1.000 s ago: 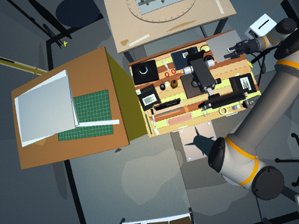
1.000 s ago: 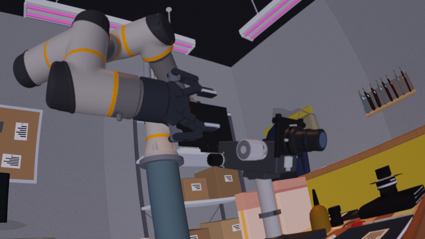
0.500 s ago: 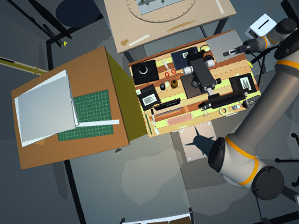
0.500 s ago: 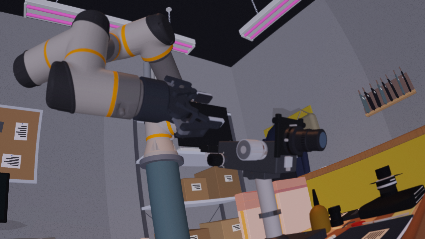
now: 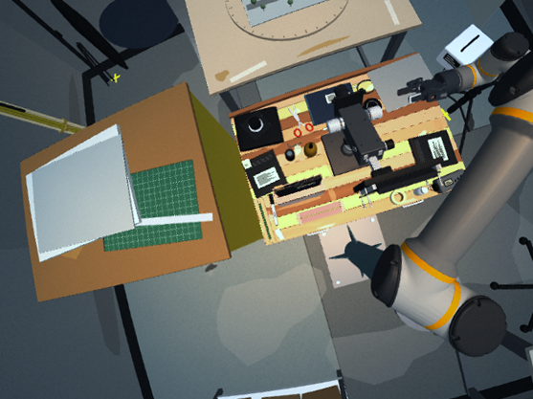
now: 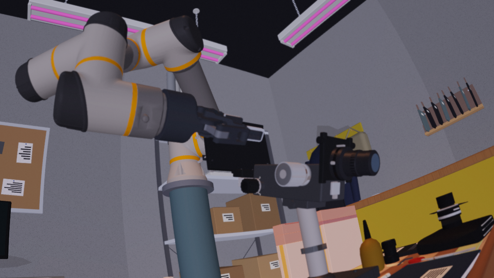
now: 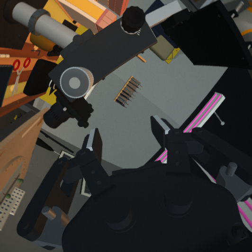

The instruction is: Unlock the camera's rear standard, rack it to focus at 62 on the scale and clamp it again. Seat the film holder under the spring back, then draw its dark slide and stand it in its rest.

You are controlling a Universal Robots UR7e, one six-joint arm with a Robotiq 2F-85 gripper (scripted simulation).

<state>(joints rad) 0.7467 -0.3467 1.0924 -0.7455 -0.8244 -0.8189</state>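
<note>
The camera's rear standard [image 6: 238, 155] is a black panel partly hidden behind my gripper [image 6: 254, 133] in the second side camera. The view camera [image 5: 359, 128] stands on a grey post [image 6: 309, 238] over the wooden bench, lens [image 6: 359, 162] pointing away from me. A white ribbed knob [image 6: 292, 174] [image 7: 74, 82] and a small black knurled knob [image 6: 249, 185] [image 7: 134, 16] sit on its dark base block. My gripper [image 7: 128, 137] [image 5: 408, 91] hovers in the air beside the rear end of the camera, open and empty. A black film holder with a white label [image 5: 434, 149] lies flat on the bench.
A large brown table [image 5: 123, 191] with a green cutting mat stands beside the bench, and a tan table [image 5: 292, 21] with a building model lies beyond it. The bench carries red-handled scissors [image 5: 301, 126], a brown bottle [image 6: 371, 250], black cases and a pink box [image 6: 317, 238].
</note>
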